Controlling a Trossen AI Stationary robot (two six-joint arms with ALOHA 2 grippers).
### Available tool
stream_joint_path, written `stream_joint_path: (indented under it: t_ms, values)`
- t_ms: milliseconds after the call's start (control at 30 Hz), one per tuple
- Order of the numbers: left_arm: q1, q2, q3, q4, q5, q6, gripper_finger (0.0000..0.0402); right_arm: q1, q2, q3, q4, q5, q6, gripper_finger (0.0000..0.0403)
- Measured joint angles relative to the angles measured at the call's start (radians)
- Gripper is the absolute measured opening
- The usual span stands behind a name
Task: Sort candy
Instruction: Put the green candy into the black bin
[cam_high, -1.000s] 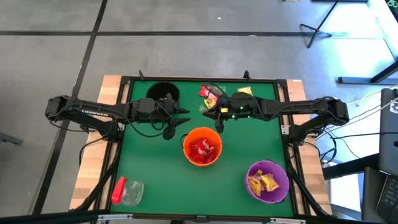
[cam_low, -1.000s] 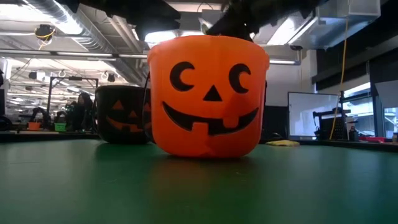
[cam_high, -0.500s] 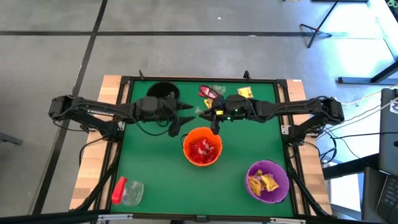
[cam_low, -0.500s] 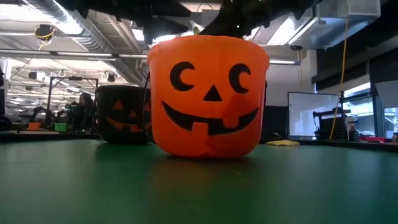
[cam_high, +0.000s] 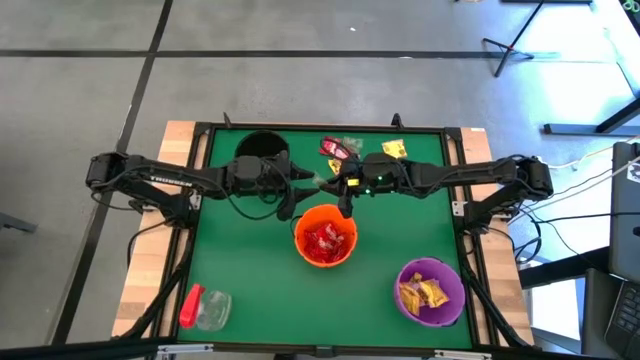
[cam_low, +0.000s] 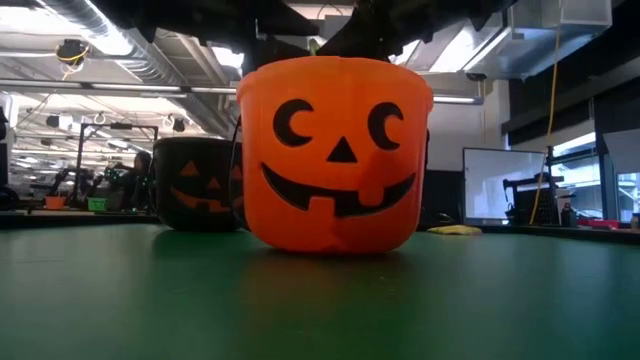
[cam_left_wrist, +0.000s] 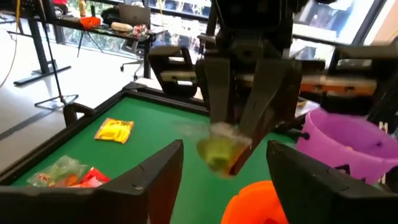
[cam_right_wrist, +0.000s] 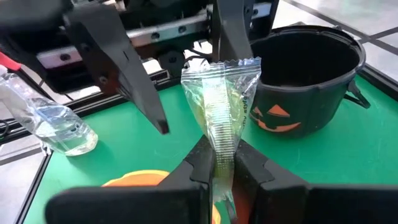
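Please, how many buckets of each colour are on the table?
Orange bucket: 1
Black bucket: 1
Purple bucket: 1
Total: 3

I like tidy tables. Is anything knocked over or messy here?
Yes: the red-capped clear jar lies tipped on its side at a table corner. A few loose candies sit unsorted at the far edge. The buckets stand upright.

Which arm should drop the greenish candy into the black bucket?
Left. Its open gripper faces the greenish candy pinched by the right gripper, and the black bucket sits on the left arm's side.
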Motion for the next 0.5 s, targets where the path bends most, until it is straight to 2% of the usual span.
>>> stream_joint_path:
  t_ms: [100,433,500]
  values:
    - [0.0,0.002,0.0,-0.002,-0.01,0.016,0.0189,0.0,0.0,0.0,0.0,0.0,0.0,0.003]
    - [0.0,0.003,0.0,0.003,-0.022,0.019,0.0029,0.0,0.0,0.0,-0.001,0.0,0.0,0.0031]
    - [0.0,0.003,0.0,0.003,-0.022,0.025,0.0009,0.0,0.0,0.0,-0.001,0.0,0.0,0.0031]
